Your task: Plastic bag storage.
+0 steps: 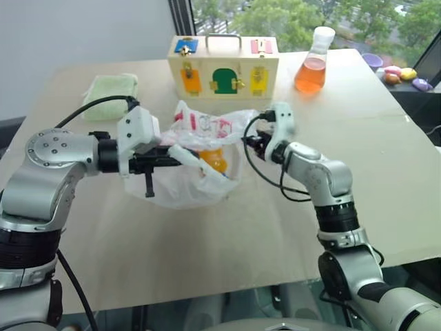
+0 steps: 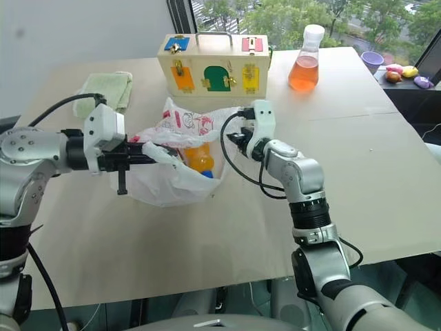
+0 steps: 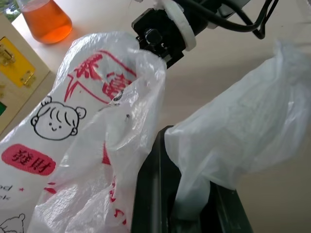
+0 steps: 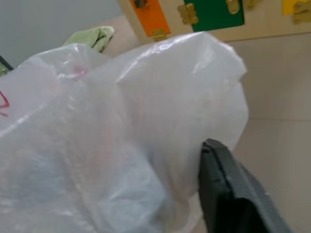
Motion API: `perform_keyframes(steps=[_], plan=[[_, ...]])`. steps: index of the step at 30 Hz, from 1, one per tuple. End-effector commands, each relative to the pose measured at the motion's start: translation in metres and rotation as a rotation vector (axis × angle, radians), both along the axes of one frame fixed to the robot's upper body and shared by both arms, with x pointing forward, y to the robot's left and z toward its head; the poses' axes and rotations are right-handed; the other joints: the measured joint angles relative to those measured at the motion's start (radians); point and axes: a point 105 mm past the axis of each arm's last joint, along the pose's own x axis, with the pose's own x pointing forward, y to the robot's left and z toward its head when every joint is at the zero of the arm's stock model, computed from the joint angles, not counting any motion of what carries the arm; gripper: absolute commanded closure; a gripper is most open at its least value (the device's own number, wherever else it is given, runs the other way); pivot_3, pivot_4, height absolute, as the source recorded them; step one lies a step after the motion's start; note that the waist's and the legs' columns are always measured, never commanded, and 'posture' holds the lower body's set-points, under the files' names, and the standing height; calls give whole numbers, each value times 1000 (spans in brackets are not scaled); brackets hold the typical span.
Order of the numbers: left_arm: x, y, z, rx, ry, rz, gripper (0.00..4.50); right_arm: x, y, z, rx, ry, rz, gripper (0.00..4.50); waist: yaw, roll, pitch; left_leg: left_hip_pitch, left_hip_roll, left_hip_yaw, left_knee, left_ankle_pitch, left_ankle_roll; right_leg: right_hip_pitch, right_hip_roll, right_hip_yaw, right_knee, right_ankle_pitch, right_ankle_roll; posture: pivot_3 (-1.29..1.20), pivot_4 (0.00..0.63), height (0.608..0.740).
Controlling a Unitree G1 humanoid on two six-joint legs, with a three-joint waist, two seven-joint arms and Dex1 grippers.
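Plastic bag (image 2: pixel 180 162): translucent white, red lettering and a line-drawn cartoon face, resting mid-table and stretched between both arms; orange object (image 2: pixel 199 159) visible inside. Long axis roughly left to right across the table, from one held edge to the other; mouth facing up and slightly toward the robot; belly sagging onto the table surface.

Left gripper (image 2: pixel 148 153): clenched on a gathered strip of the bag's left rim, confirmed in the left wrist view, film pinched between the black fingers (image 3: pixel 155 194).

Right gripper (image 1: pixel 252 140): at the bag's right rim, fingers drawn nearly together; film draped against one finger (image 4: pixel 228 194) in the right wrist view; actual pinch not discernible.

Step in hand, judged: securing the second edge so the bag can be gathered up. Best done by confirming a firm pinch on the right rim before any pull, keeping both edges at similar height, and avoiding tension sharp enough to tear the thin film or tip the contents out.

Surroundings: wooden latch box (image 1: pixel 222 67) behind the bag; pale green cloth (image 1: pixel 110 94) to the far left; flask of orange liquid (image 1: pixel 313 62) to the far right; table (image 1: pixel 386 179).
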Motion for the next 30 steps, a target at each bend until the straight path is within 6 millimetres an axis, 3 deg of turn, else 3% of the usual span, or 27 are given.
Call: perform_keyframes(steps=[1,6,9,11,15,21,26,30], plan=[[-9,-1,16,-85,-48,-33,4500,0,-14,18,8,-80,-25,4464,0,0,0,0,0,0,0,0,0,0,0,0,0,0,0,0,150,740],[-6,14,43,-325,53,30,4500,-2,-31,21,-11,-96,-42,4464,1,0,0,0,0,0,0,0,0,0,0,0,0,0,0,0,150,740],[-15,23,56,-534,228,42,3788,-4,-34,19,-27,-96,-29,4500,-3,0,0,0,0,0,0,0,0,0,0,0,1,0,0,0,150,740],[-28,27,54,-587,352,34,2962,-6,-32,19,-31,-99,-14,4500,-12,0,0,0,0,-1,0,0,0,0,0,0,1,0,0,0,150,740],[-44,32,49,-613,443,78,1235,-5,-31,21,-25,-100,-9,4500,-24,0,0,0,0,0,0,0,0,0,0,1,0,0,0,0,150,740],[-78,33,36,-599,658,80,1235,-3,-32,20,-35,-93,0,4500,-20,0,0,1,0,0,0,0,0,0,0,1,1,0,0,0,150,740],[-117,14,2,-478,885,47,1235,-3,-32,19,-51,-94,13,4500,-21,0,0,1,1,1,-1,0,0,-1,0,2,0,0,0,0,150,740],[-113,-5,-25,-469,906,78,1235,-3,-32,19,-60,-92,7,4500,-11,1,0,1,0,1,-1,0,0,0,-1,1,0,0,0,0,150,740]])
